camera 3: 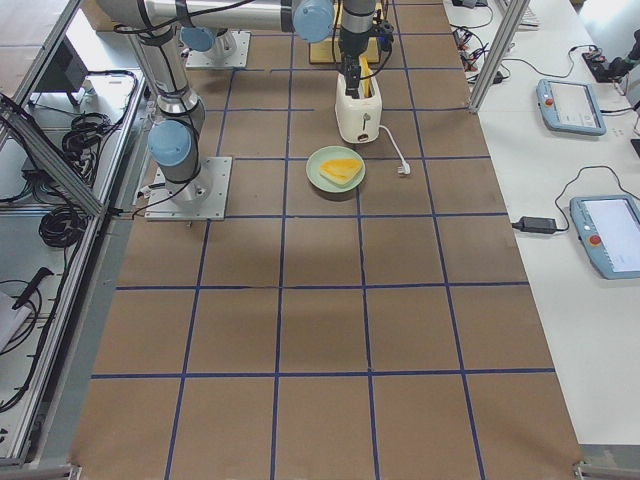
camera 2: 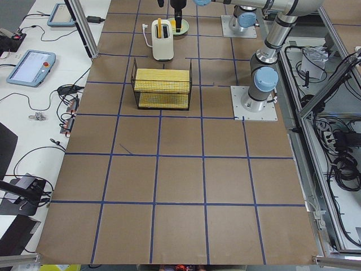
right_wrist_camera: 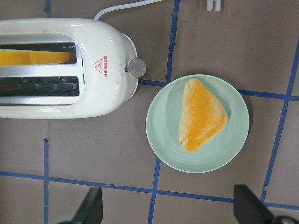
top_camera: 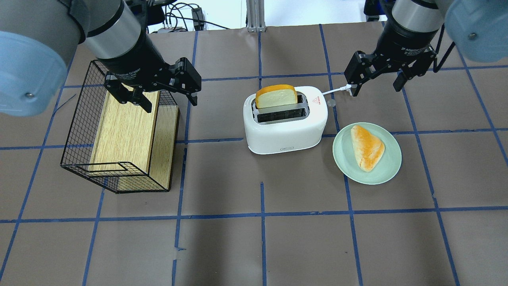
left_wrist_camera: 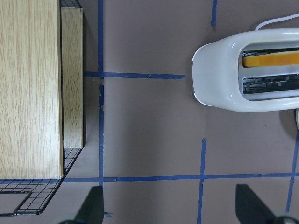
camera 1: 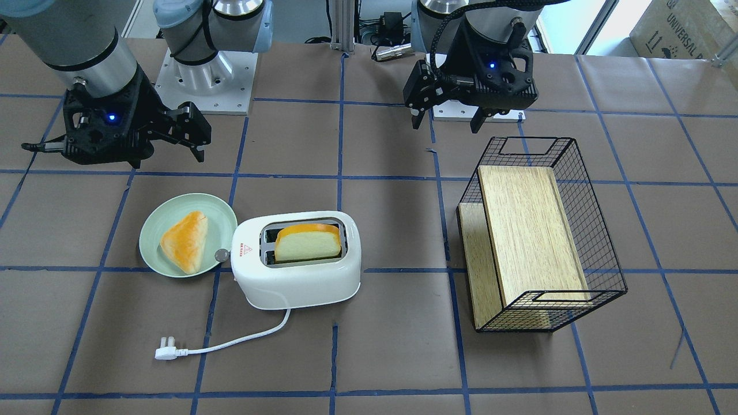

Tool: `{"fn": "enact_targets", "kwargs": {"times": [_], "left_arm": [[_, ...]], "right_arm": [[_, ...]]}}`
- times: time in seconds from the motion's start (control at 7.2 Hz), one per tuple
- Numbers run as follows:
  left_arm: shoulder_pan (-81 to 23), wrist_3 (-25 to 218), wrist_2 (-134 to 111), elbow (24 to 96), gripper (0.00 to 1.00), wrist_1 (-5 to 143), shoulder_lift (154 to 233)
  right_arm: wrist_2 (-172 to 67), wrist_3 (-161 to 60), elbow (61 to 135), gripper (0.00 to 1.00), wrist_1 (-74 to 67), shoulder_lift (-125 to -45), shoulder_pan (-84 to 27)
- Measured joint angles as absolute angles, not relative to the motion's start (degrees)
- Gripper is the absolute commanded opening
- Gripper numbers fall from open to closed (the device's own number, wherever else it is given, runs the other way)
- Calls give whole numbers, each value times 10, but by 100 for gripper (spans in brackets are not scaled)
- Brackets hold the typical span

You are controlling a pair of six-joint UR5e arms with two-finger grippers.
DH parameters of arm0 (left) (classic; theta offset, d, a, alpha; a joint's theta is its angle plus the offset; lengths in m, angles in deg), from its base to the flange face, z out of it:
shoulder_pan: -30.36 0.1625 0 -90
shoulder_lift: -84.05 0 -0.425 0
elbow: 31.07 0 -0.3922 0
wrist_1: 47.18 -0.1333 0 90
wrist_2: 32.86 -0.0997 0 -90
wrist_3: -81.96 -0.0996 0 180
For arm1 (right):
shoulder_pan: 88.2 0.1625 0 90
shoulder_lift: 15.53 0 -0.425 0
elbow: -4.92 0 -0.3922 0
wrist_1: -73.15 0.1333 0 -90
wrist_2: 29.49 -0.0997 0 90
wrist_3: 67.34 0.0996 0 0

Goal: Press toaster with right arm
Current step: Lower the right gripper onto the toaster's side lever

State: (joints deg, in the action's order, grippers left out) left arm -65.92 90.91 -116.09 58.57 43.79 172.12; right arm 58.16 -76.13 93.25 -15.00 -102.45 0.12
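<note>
Right hand (top_camera: pixel 375 89) spread wide; bread slice (top_camera: pixel 276 96) in toaster (top_camera: pixel 285 133).

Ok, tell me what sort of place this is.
Most likely a robotics lab, not a kitchen: the left arm and right arm are bolted to a table taped with a blue grid, teach pendants lie alongside, and the toaster sits unplugged.

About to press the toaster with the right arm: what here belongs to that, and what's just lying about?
Belongs to the job: toaster; grey end knob; bread slice in its slot; right gripper, open.

Lying about: green plate; bread wedge on it; wire basket; wooden board inside it; left gripper, open.
</note>
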Motion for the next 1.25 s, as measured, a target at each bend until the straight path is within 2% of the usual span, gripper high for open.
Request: {"fn": "enact_targets", "kwargs": {"times": [0.28,0.42,0.56,0.69,0.83,0.97,1.25], "left_arm": [[-659,909,-1161,586,100,438,1721],[-659,909,-1161,586,100,438,1721],[-659,909,-1160,586,100,438,1721],[-659,909,-1160,586,100,438,1721],[-659,909,-1161,586,100,438,1721],[-659,909,-1161,586,100,438,1721],[-659,909,-1161,586,100,438,1721]], "right_arm": [[581,-865,934,98,-152,-1021,0],[581,-968,937,91,-159,-1014,-1],[583,-1080,943,72,-176,-1003,0],[583,-1183,957,41,-215,-986,1],[583,-1254,976,22,-264,-969,2],[583,-1308,993,11,-310,-956,3],[581,-1381,1014,7,-361,-939,4]]}}
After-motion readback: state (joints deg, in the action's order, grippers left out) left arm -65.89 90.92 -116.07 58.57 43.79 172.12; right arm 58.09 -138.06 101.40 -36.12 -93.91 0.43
